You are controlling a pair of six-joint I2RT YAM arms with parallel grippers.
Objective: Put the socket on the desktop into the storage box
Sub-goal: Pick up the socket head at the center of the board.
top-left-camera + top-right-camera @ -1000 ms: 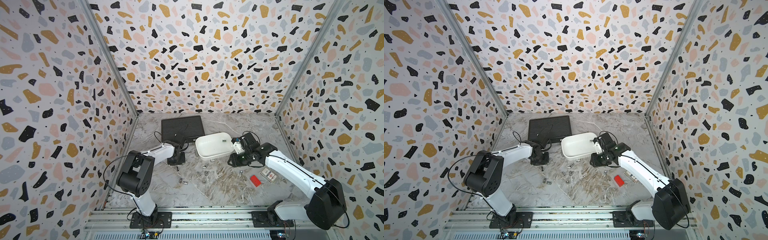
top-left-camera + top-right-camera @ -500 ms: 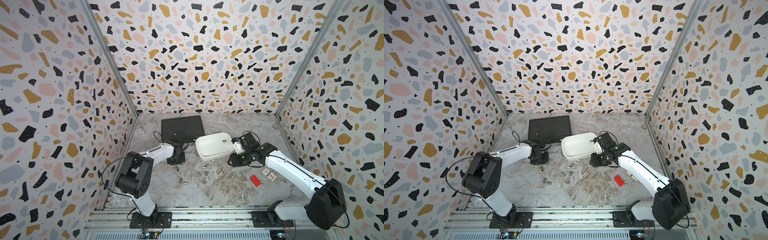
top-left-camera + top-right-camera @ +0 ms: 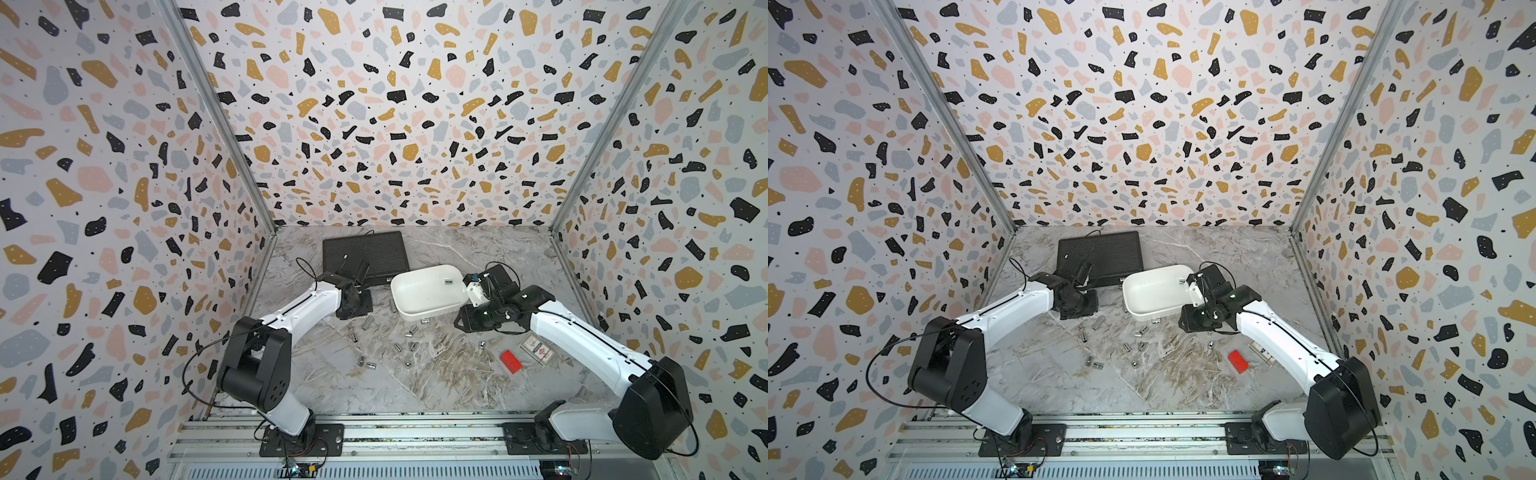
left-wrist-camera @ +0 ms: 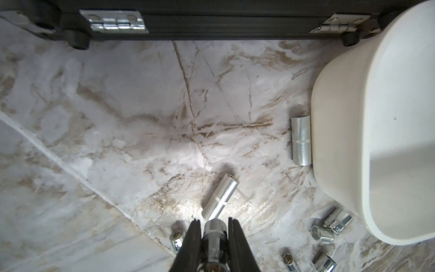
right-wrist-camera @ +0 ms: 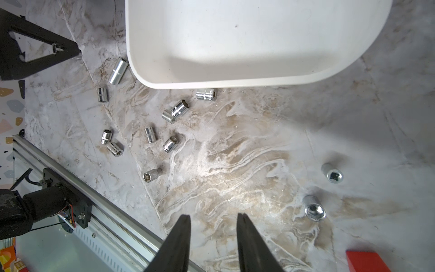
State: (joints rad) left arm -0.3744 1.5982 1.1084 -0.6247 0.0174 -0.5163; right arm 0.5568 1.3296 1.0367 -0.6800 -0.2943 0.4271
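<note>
A socket [image 4: 214, 237] is clamped lengthwise in the nearly closed left pincer [image 4: 213, 221], over the bench [image 4: 117, 117] and not yet at the box [image 4: 341, 141]. The right pincer [image 5: 213, 217] is held partly open and empty above the bench. Loose sockets [image 5: 150, 134] are scattered in front of the box, and a stored socket [image 3: 448, 281] is seen inside it. Being small chromed steel, they are judged hard, dense, slick and prone to roll. They are best gripped squarely across the ringed waist.
</note>
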